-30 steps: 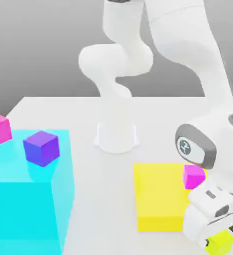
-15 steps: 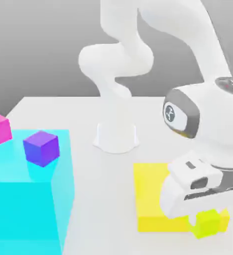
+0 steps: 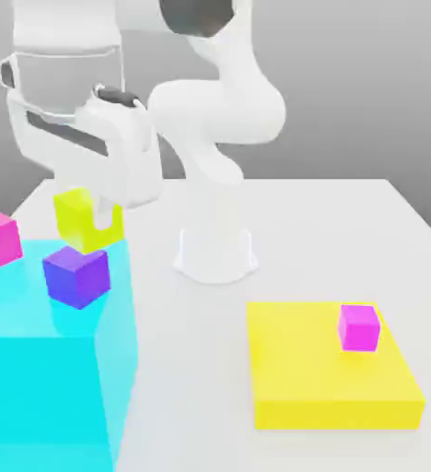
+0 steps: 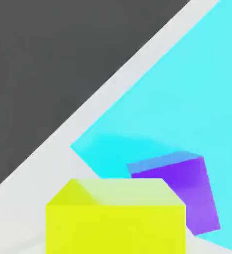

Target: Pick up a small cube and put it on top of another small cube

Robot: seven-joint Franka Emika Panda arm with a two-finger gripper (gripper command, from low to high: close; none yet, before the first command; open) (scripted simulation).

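Lime cube [image 3: 75,218] raised leftward, clamped in closed tool [image 3: 102,214] (between its fingertips), near violet cube [image 3: 76,277]

A lime-yellow, smooth-faced cube [image 4: 115,228] is hiding part of a matte purple-violet cube [image 4: 197,193]. The purple-violet cube is resting on a large, flat-topped cyan block [image 4: 187,89], near one of the block's corners, with two of the block's edges running away from that corner. Beyond those edges a pale, smooth tabletop [image 4: 33,198] is showing, its straight edge bordering a plain dark-grey area [image 4: 53,64].
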